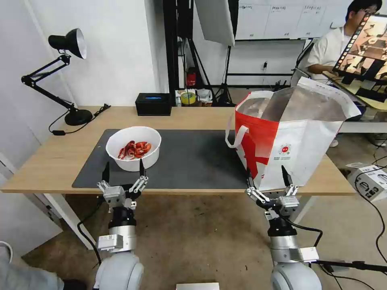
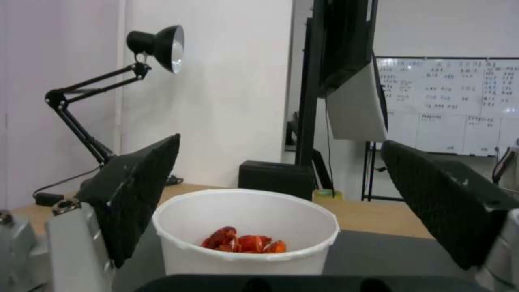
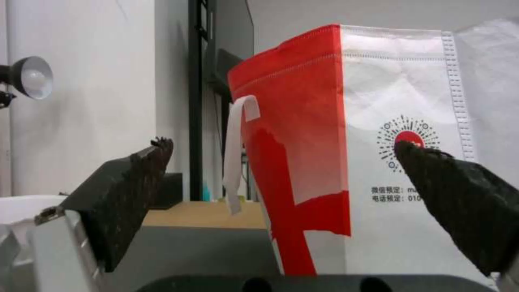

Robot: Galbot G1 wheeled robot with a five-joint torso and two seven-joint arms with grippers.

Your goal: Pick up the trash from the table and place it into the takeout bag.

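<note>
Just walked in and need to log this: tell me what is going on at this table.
A two-armed robot faces a table with trash to clear. Its left gripper hangs open at the near edge, just in front of a white bowl of red crayfish shells on the dark grey mat. Its right gripper is open too, close before the red-and-white takeout bag, which stands open on the table's right end. Neither gripper holds anything; the bowl is not yet bagged.

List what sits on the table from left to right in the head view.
black desk lamp → white bowl of crayfish shells on the dark grey mat → black rectangular box → red-and-white takeout bag.
</note>
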